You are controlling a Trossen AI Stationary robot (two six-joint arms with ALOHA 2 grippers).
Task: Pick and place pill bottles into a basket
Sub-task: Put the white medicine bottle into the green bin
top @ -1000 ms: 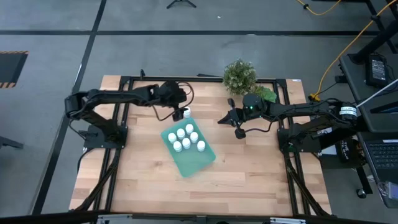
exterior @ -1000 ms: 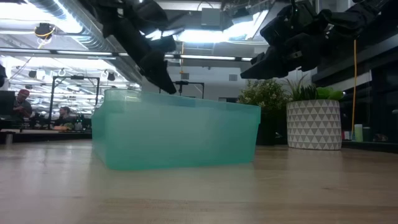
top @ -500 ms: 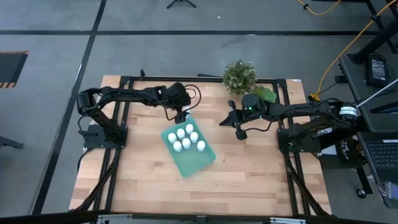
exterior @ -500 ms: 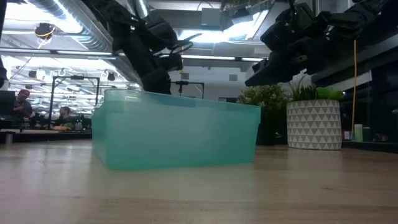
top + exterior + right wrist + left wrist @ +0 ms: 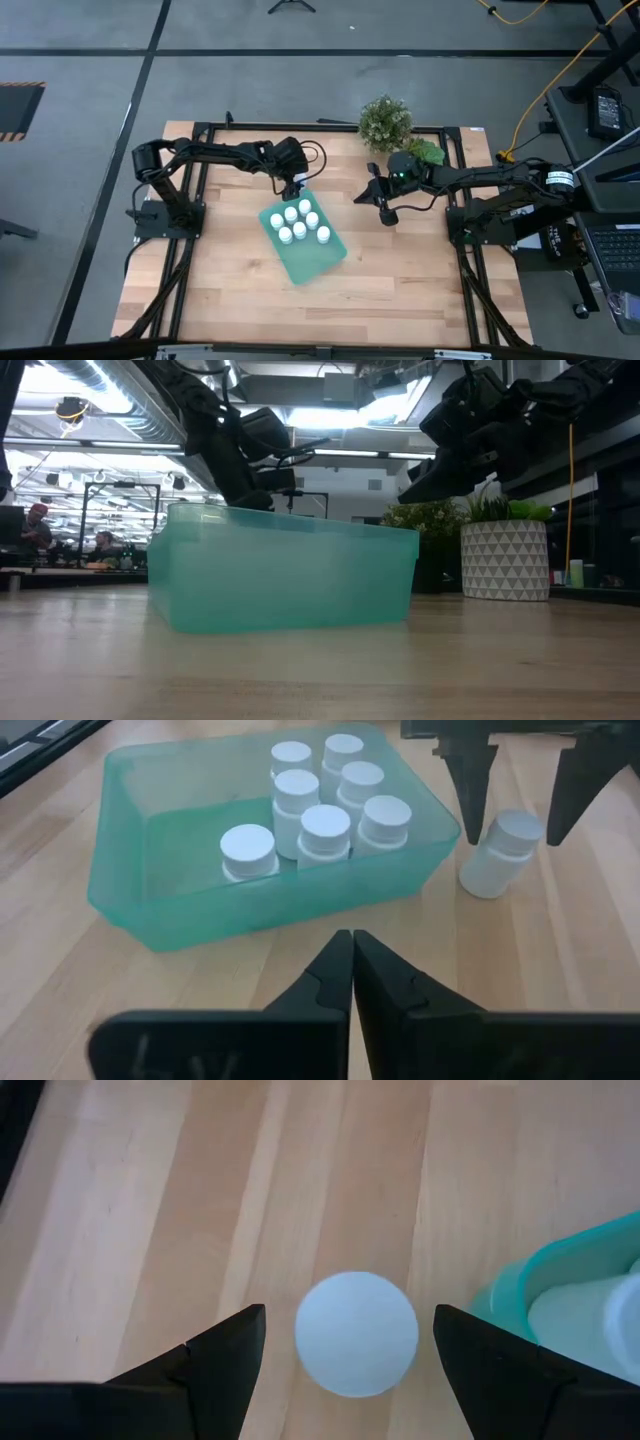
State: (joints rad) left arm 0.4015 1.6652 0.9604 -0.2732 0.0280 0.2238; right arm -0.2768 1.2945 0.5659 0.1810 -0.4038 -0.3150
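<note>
Table (image 5: 240, 290): light wooden top in a black frame, carrying all items below.

Basket (image 5: 318, 258): shallow teal tray with rounded corners, set askew near the middle of the table, nearer its far edge. It also shows in the low view (image 5: 285, 572) and the right wrist view (image 5: 180, 910).

Pill bottles in basket (image 5: 325, 815): seven white, white-capped, upright, clustered in the half of the basket towards the table's far edge; six stand close together, one (image 5: 247, 850) slightly apart.

Loose pill bottle (image 5: 500, 852): one, white, standing on the bare table just outside the basket's far corner, tilted as the right wrist view shows it. Its round cap (image 5: 357, 1334) shows from above in the left wrist view.

Left gripper (image 5: 296, 186): above the loose pill bottle, fingers (image 5: 215, 1355) spread wide to either side of the cap, not touching it.

Right gripper (image 5: 385, 214): held above the table to the right of the basket, well apart from it, fingers (image 5: 325, 982) pressed together on nothing.

Plant pot (image 5: 505, 560): white, triangle-patterned, with greenery, at the table's far edge.
</note>
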